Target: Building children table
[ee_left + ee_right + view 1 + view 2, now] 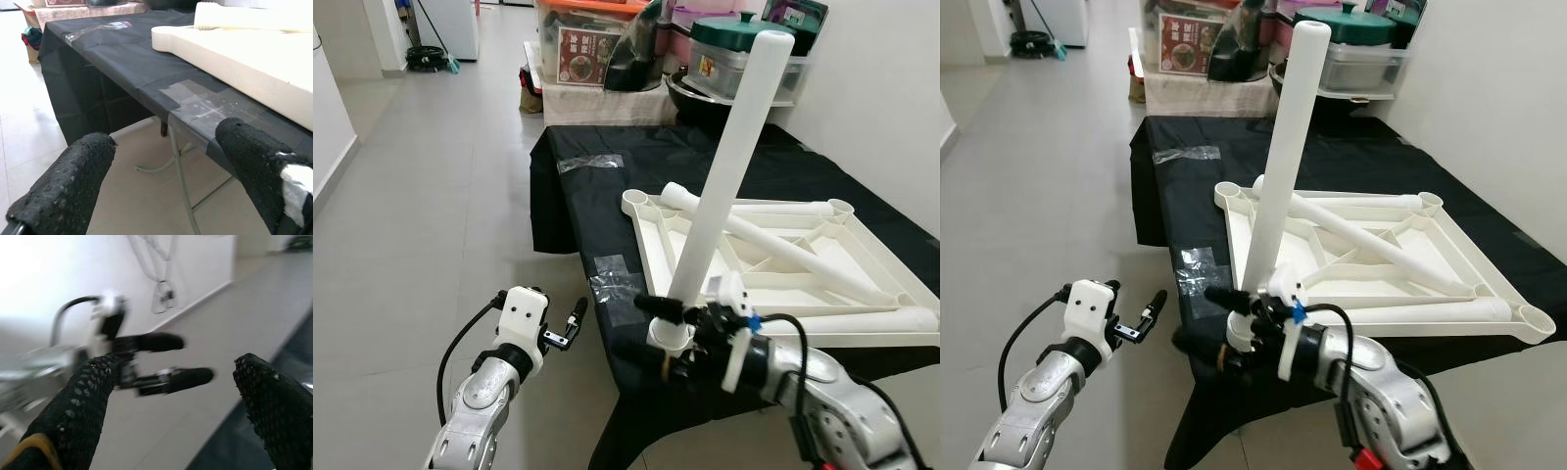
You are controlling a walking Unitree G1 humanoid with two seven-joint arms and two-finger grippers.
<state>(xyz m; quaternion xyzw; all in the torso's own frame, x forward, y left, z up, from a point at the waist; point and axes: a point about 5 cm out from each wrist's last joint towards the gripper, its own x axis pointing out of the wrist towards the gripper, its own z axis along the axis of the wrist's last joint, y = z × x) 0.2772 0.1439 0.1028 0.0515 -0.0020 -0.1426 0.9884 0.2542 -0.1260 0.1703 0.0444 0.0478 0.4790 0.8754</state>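
We saw one white plastic tube leg (729, 162) standing in the upturned white tabletop frame's (862, 257) near corner; our right gripper (658, 333) beside it, fingers spread; left gripper (576, 319) parted. Loose legs (783, 250) remained.

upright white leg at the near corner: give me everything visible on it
The upright leg is a plain white tube, plastic by its look, smooth with a rounded closed top. It stands tilted, top leaning away from the robot and to its right, with its foot in the round corner socket of the upturned white tabletop at the near edge of the black-covered table. The right gripper sits at its base; the fingers are spread and do not clamp it. Seating depth cannot be judged.
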